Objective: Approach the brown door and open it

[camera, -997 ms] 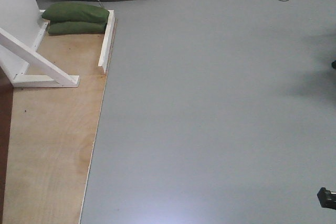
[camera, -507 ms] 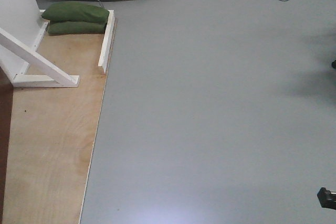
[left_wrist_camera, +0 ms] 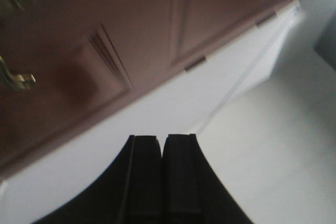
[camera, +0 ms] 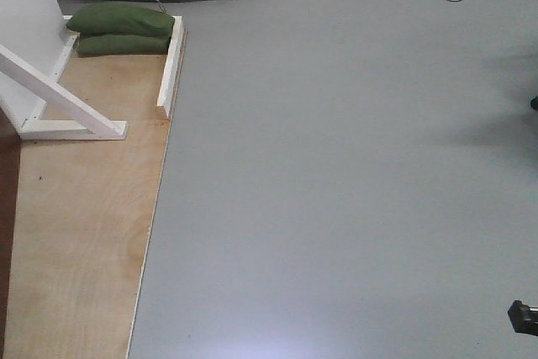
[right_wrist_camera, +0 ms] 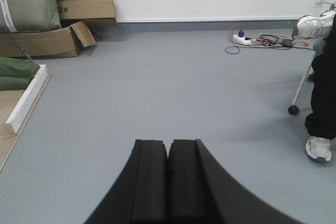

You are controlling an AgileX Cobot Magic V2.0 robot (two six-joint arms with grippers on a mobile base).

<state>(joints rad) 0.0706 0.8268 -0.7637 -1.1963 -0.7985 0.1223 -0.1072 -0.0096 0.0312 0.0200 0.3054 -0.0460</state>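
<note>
- The left pincer [left_wrist_camera: 163, 142] is fully closed: its two black pads press flat together with no gap, and nothing is held between them.
- The brown door [left_wrist_camera: 147, 19] lies above and to the left of the left pincer's tips, apart from them. It fills the upper part of the left wrist view as a blurred, glossy reddish-brown face with recessed panels.
- The brass lever handle [left_wrist_camera: 14, 78] sits far left of the left pincer, at the picture's edge. More ornate brass shows above it in the corner, too blurred to make out.
- A white door frame [left_wrist_camera: 173, 98] runs slantwise between the door and the left pincer's tips.
- The right pincer [right_wrist_camera: 168, 145] is closed the same way, pad against pad, and grips nothing.
- Ahead of the right pincer stretches bare grey floor [right_wrist_camera: 173, 87].
- Far ahead and left of the right pincer stand cardboard boxes [right_wrist_camera: 63, 32], with green sandbags [right_wrist_camera: 16, 72] and a white wooden rail [right_wrist_camera: 26, 100] nearer on that side.
- Ahead and right of the right pincer lies a power strip [right_wrist_camera: 242, 39] with tangled cables.
- At the right edge, level with the right pincer's tips, are a person's dark trouser leg [right_wrist_camera: 323, 93] and a pale shoe.
- In the front-facing view a plywood floor panel [camera: 84, 233] carries a white frame brace [camera: 59, 94], and neither pincer shows there.
</note>
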